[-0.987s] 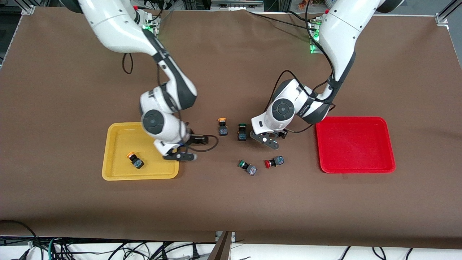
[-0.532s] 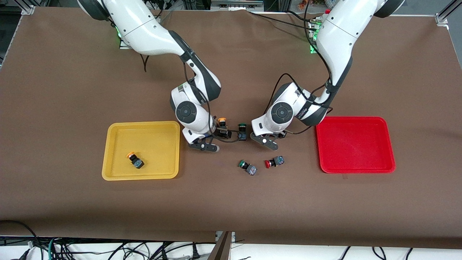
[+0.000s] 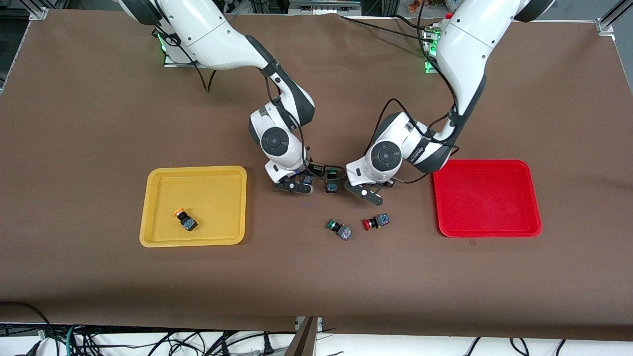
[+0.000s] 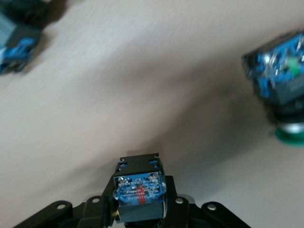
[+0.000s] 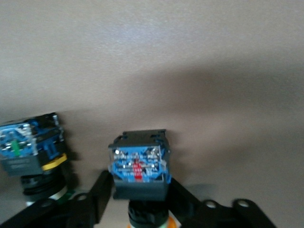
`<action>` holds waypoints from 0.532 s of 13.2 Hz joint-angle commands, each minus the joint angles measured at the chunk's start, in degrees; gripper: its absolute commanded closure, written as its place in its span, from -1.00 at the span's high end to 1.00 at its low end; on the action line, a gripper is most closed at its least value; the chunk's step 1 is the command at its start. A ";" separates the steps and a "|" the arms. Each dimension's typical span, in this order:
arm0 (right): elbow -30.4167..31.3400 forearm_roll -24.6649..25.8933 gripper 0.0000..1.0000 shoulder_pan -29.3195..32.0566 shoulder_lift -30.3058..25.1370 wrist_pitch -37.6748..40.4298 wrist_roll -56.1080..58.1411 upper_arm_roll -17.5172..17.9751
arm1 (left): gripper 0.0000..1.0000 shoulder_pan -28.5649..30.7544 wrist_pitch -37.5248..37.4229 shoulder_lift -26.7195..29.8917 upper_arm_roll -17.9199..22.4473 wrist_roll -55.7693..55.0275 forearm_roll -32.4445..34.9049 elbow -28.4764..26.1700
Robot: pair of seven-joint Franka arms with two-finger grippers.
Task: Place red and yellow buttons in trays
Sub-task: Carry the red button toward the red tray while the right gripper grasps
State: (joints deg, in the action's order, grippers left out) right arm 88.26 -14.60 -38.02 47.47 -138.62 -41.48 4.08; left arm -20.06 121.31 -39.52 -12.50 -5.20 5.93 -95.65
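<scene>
Grippers both sit between your yellow tray point(image 3: 148, 207) and red tray point(image 3: 531, 198): right gripper point(image 5: 137, 209) is closing on a button point(image 5: 138, 166); left gripper point(image 4: 140, 213) clasps another button point(image 4: 139, 187).

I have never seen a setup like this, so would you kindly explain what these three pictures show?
Two white robot arms stand at a brown table. The wide picture looks down from across the table. The other two pictures come from a camera on each arm's wrist, looking past its claw.

On the table are a yellow tray holding a yellow button, and a red tray. Between the trays lie two green buttons and a red button.

The left claw holds a sixth button, seen in its wrist picture with its cap hidden. The right claw is down at a second yellow button.
</scene>
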 commanded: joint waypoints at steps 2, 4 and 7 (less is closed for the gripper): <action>1.22 0.01 -1.00 -0.30 -3.16 4.90 2.79 -3.44 | -1.00 5.98 -9.93 6.37 0.37 12.70 1.19 0.20; 0.69 -0.08 -1.00 0.22 -7.46 13.33 11.47 -8.62 | -0.97 12.30 -15.29 6.65 0.38 27.79 1.27 2.83; 0.86 0.18 -1.00 0.14 -9.86 22.14 30.60 -20.30 | -0.95 22.76 -14.53 3.94 0.29 48.90 2.77 3.19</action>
State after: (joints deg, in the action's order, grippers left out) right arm 87.49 -14.39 -37.79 39.64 -120.21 -20.87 -10.73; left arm -2.46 106.86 -33.05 -11.19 32.99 7.12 -93.21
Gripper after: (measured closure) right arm 0.670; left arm 0.586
